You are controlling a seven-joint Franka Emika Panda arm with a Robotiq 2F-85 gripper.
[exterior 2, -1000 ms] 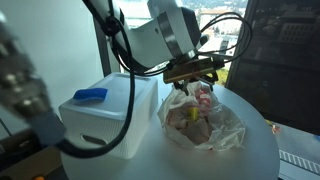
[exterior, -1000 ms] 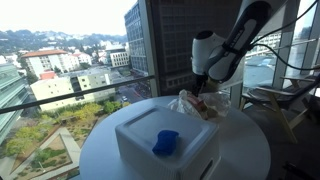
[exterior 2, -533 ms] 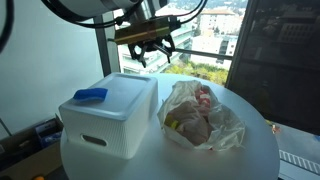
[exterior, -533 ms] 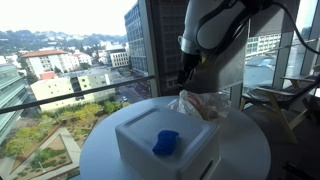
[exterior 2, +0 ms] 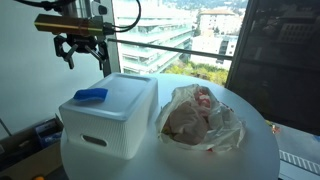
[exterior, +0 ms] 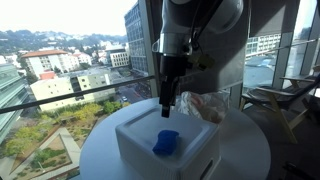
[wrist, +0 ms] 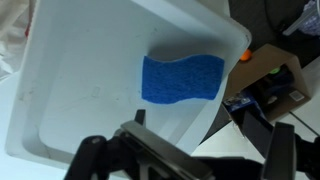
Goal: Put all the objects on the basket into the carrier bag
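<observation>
A blue sponge (exterior: pixel 166 142) lies on top of the white upturned basket (exterior: pixel 138 132) on the round table. It shows in both exterior views and in the wrist view (wrist: pixel 182 78). The crumpled translucent carrier bag (exterior: pixel 202 104) lies beside the basket and holds several pink and yellowish items (exterior 2: pixel 198 118). My gripper (exterior: pixel 165 108) hangs open and empty above the basket, over the sponge. In an exterior view (exterior 2: pixel 82 52) its fingers are spread apart, well above the sponge (exterior 2: pixel 90 94) and the basket (exterior 2: pixel 115 115). In the wrist view the basket (wrist: pixel 80 90) fills the frame above the gripper (wrist: pixel 187 152).
The round white table (exterior: pixel 245 150) stands by large windows with railings behind it. A small orange object (exterior 2: pixel 275 128) lies near the table's edge. Boxes and cables (wrist: pixel 265 85) lie on the floor beside the table.
The arm has swung away from above the carrier bag, risen, and now sits over the basket and sponge. The gripper stays open and empty.
</observation>
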